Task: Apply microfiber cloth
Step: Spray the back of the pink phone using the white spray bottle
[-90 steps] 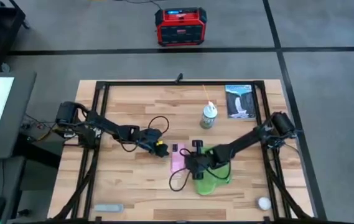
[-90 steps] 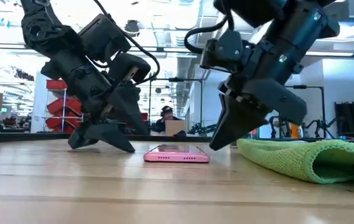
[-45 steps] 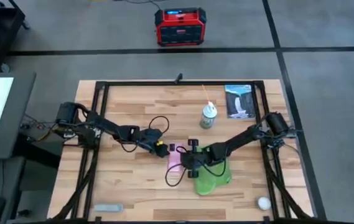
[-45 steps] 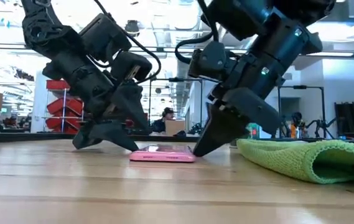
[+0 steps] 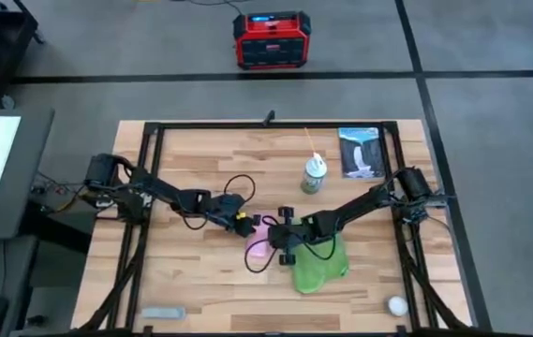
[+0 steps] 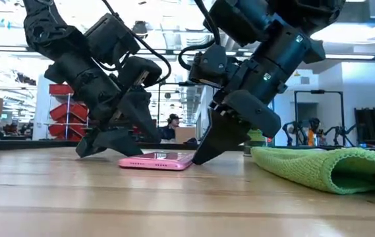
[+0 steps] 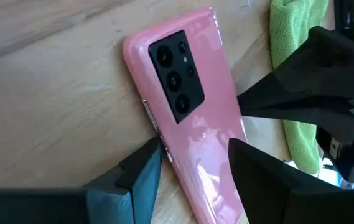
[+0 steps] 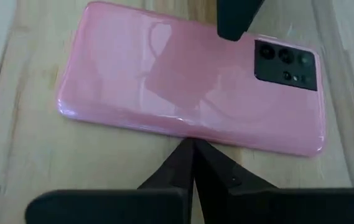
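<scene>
Pink and glossy, the phone lies flat on the wooden bench with its camera side up, between the two arms. The left jaws are open over the phone, one finger down against its long edge and the other above its back. The right jaws are closed, their tips together and touching the phone's opposite long edge. In the low view the right jaws' tip meets the phone's long edge at bench level while the left jaws rest just behind it. The green microfiber cloth lies crumpled on the bench just beside the phone, under the right arm and not gripped by either arm. A white bottle stands farther back.
</scene>
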Controlling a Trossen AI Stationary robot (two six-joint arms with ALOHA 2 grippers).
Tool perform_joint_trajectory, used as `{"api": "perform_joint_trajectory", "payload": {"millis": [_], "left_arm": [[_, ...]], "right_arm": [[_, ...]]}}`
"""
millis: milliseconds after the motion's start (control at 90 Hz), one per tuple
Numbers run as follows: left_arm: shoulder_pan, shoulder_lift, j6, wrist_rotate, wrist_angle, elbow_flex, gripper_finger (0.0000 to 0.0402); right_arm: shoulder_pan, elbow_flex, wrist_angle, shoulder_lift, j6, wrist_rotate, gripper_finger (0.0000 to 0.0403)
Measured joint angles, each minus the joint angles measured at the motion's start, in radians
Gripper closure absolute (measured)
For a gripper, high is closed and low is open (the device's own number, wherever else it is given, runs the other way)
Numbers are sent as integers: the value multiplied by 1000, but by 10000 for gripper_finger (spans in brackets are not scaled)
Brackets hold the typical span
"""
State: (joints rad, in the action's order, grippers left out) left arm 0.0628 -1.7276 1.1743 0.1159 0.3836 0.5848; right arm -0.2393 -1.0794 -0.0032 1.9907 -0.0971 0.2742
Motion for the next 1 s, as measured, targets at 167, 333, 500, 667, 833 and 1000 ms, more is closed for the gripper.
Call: {"api": "perform_joint_trajectory", "payload": {"millis": [167,333,500,667,833,1000], "left_arm": [[5,-45,-6,30,-18,45,233],[1,-45,-32,40,-29,56,233],[0,-45,-42,46,-23,56,233],[1,-45,-49,59,-5,56,233],[1,-45,-52,64,-5,56,233],[2,-46,-56,71,3,56,233]], "right_arm": [[3,2,0,0,4,-2,403],[4,2,0,0,6,-2,403],[5,2,3,0,12,-7,403],[12,2,8,1,19,-12,403],[21,2,20,8,19,-26,403],[29,3,30,10,41,-31,403]]}}
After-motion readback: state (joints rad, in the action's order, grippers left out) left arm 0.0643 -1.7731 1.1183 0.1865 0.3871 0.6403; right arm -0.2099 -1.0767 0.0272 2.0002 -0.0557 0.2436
